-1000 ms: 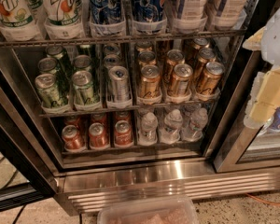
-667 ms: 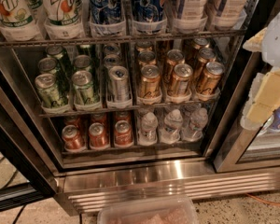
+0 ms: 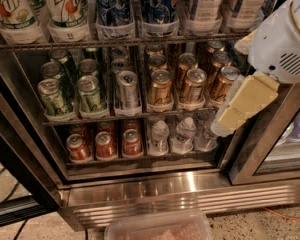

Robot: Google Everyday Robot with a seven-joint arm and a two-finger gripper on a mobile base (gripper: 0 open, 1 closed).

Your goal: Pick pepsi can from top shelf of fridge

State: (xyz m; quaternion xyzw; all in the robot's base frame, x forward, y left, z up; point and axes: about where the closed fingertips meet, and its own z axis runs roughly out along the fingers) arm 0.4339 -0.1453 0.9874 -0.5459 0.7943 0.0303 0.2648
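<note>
POS: end effector (image 3: 240, 106) at right of fridge (image 3: 165, 194), well below pepsi can (image 3: 112, 6) | STATE: fully open | TARGET: top shelf (image 3: 190, 38), beside 7up bottle (image 3: 67, 6) | RISK: long upward reach; misaligned approach may strike shelf rail or topple neighbours.

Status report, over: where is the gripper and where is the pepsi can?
Gripper at right side, beside the bronze cans, below top shelf. Pepsi can upright on top shelf, not held. Nothing in front of it.
</note>
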